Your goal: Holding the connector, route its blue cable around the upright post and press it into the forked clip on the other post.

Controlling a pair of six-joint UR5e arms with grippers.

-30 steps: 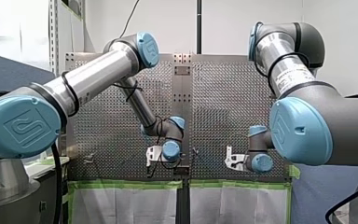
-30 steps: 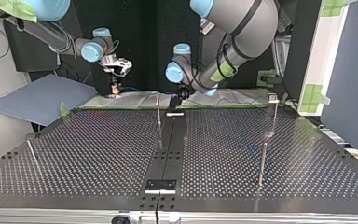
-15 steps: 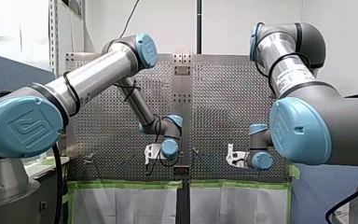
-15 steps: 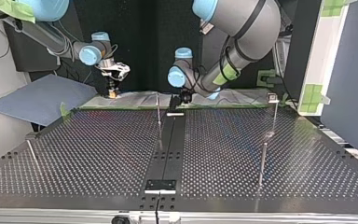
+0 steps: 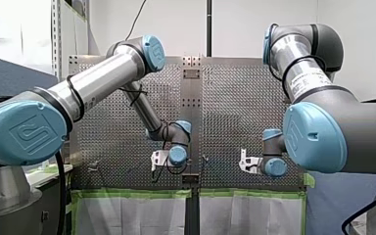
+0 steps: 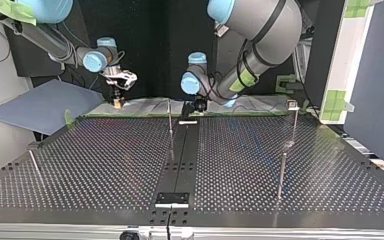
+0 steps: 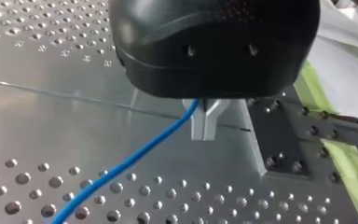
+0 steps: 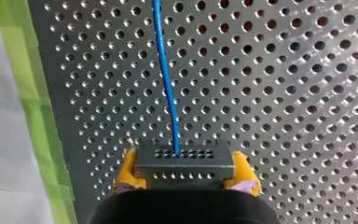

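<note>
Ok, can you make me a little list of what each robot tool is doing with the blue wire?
right tool: shut on the grey connector, a yellow pad on each side
left tool: metal fingers closed, seemingly pinching the blue cable
blue cable: runs from the connector out over the perforated table
upright post: cable too thin to see there

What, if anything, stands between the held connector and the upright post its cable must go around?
Nothing visible: in the top view only bare perforated table lies between the connector in my right gripper and the nearest upright post. My left gripper, on the blue cable, sits beyond it.
</note>
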